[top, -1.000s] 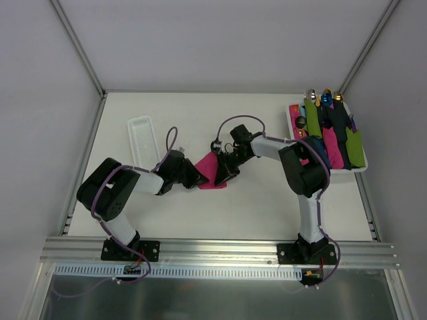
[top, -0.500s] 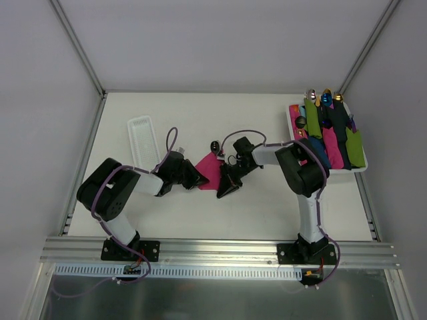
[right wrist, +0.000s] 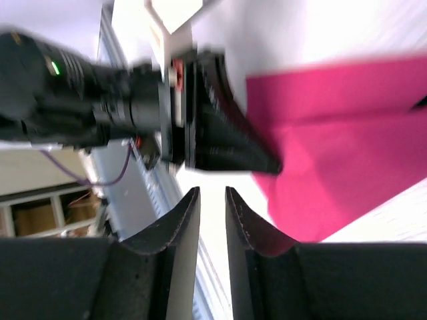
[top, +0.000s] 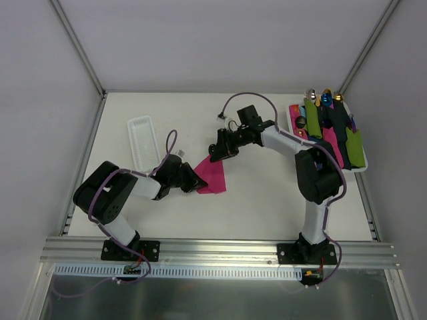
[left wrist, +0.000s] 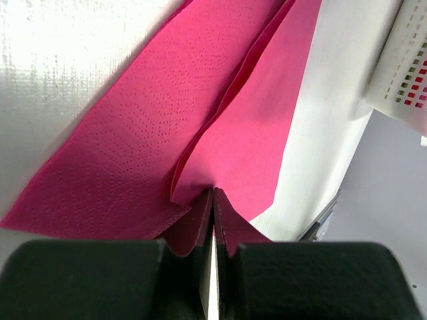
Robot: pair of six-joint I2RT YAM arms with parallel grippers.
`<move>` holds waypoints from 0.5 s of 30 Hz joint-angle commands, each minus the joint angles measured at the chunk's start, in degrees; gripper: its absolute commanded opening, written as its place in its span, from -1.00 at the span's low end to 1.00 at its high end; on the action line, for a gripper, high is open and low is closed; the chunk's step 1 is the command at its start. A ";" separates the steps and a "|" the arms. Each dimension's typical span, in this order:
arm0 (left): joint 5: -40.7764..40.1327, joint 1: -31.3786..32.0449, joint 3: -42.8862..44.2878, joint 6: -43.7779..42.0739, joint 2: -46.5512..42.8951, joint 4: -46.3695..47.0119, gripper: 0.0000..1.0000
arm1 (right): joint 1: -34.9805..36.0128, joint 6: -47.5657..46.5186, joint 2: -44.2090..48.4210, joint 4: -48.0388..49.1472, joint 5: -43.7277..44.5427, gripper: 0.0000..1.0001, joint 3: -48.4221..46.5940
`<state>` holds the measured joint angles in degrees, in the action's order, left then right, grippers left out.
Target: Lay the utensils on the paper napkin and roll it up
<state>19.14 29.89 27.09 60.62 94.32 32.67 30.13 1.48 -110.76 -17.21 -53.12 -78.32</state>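
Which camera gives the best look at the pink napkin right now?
The left wrist view: the napkin fills the frame, sharp, showing its fold and embossed dots, pinched in the left gripper. The top external view shows its overall shape, but small. The right wrist view shows part of it, blurred.

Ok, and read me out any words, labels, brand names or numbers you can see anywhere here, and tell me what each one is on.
No text can be read in any view.
The paper napkin is plain pink, with only embossed dots and no print.
The white ridged tray shows no label or number.
The right wrist view is blurred; nothing in it looks like lettering.
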 commanded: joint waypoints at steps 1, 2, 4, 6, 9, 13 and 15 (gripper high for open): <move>-1.38 -0.36 -2.75 -3.93 1.13 -9.81 -1.00 | -0.51 0.37 -4.63 -1.41 3.99 -0.52 -6.30; -1.29 -0.36 -2.66 -4.02 1.04 -9.81 -1.00 | -0.34 0.37 -7.08 -1.59 4.78 -0.53 -7.36; -1.38 -0.36 -2.57 -4.28 1.04 -9.81 -1.00 | -0.33 -0.15 -9.29 -1.51 6.71 -0.54 -9.21; -1.29 -0.36 -2.31 -4.72 1.04 -10.16 -1.00 | -0.33 -1.03 -11.93 -1.51 8.11 -0.56 -10.26; -1.12 -0.36 -2.13 -4.99 1.21 -10.25 -1.00 | -0.16 -2.60 -14.57 -1.42 9.70 -0.59 -10.71; -0.86 -0.36 -1.87 -5.42 1.39 -10.34 -1.00 | -0.16 -3.93 -16.85 -1.33 12.07 -0.60 -10.97; -0.59 -0.36 -1.87 -5.51 1.22 -10.34 -1.00 | -0.16 -4.37 -17.21 -1.33 14.26 -0.62 -10.71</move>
<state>19.53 29.89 27.11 59.16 94.26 32.58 29.71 0.25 -127.59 -17.76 -45.10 -87.70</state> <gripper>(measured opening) 0.006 0.196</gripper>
